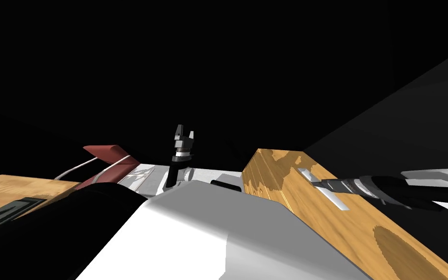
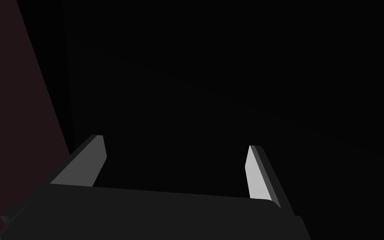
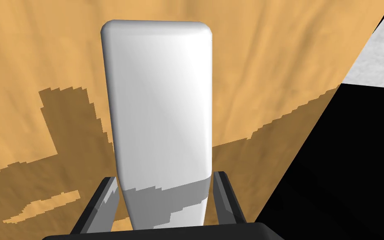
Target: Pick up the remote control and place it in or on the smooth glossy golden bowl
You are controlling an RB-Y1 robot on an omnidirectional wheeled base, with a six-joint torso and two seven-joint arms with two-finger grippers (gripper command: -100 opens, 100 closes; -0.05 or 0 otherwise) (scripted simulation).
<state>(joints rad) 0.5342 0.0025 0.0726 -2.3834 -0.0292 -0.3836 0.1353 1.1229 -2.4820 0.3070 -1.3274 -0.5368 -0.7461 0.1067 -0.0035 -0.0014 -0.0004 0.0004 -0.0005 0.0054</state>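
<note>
Most of what is in front of you is a black area. Against it, at about 4 o'clock from the middle of the head view, lies the long wooden table [image 1: 364, 228], the biggest thing near you. A second wooden surface [image 1: 19, 187] is low at 8 o'clock, and a red chair [image 1: 104, 150] stands beside it at about 9 o'clock.

The remote control [image 3: 158, 104] is a plain white slab and it lies flat on the wooden table, near the end that is farther from you. In the head view it is slanted, roughly from 10 o'clock to 4 o'clock.

Your right gripper [image 3: 165, 177] is the one at work. It reaches in from 3 o'clock and is closed on the remote control partway along its length, with one blade against each long side. The long axis of the remote runs straight away from the hand, toward 12 o'clock in the right wrist view, so part of its length hangs out past the fingers [image 3: 103, 202].

Your left gripper [image 1: 184, 130] is raised at 12 o'clock above your chest, well apart from the table, with its fingers wide and nothing between them.

I judge that the coming lift depends on this grip near the middle: a free end could dip, so lift slowly and straight up.
</note>
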